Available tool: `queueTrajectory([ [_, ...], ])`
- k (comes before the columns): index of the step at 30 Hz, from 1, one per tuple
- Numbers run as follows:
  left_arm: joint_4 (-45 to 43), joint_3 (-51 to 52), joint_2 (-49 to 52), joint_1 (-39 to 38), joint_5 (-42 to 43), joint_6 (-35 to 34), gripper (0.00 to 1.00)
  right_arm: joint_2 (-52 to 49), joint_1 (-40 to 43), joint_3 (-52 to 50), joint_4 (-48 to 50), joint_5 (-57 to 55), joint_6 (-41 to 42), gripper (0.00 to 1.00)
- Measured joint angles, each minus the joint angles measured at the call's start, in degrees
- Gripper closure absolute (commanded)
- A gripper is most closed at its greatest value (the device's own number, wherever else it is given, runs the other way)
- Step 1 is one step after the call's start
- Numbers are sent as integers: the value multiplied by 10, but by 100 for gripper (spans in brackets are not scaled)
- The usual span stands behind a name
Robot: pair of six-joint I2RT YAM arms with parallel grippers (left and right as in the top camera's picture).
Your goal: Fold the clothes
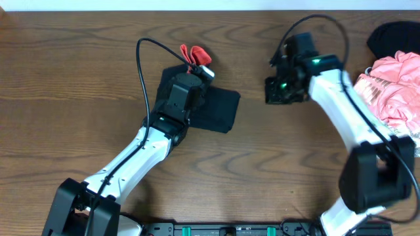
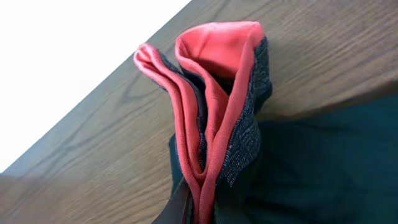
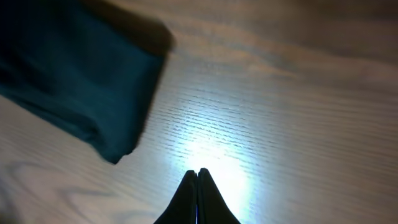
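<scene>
The clothes (image 1: 220,110) are black leggings lying folded into a compact pad at the table's middle. Their grey-speckled waistband with its coral-red edge (image 1: 192,54) sticks out at the far end. My left gripper (image 1: 199,67) is shut on that waistband. In the left wrist view the red edge (image 2: 214,106) is bunched into folds that narrow down into my left gripper (image 2: 202,214) at the bottom of the frame. My right gripper (image 1: 279,92) hovers to the right of the pad; in the right wrist view my right gripper (image 3: 198,175) is shut and empty over bare wood, with the clothes (image 3: 74,81) to its upper left.
A pink ruffled garment (image 1: 394,92) lies at the right edge with a black cloth (image 1: 394,36) behind it. The table's far edge (image 1: 210,9) runs just beyond the waistband. Bare wood table (image 1: 65,98) stretches to the left.
</scene>
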State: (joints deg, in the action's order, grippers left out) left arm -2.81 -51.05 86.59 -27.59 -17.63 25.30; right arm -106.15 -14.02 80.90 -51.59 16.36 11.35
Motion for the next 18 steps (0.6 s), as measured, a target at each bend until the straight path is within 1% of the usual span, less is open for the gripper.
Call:
queueTrajectory([
  [6, 7, -2, -1, 0, -15, 0, 94, -57, -26, -6, 45, 25, 0, 99],
  [12, 11, -2, -13, 0, -21, 0, 94, -90, -56, -6, 63, 38, 2, 99],
  [18, 22, -2, -20, 0, -21, 0, 94, -110, -68, -7, 79, 45, 10, 99],
])
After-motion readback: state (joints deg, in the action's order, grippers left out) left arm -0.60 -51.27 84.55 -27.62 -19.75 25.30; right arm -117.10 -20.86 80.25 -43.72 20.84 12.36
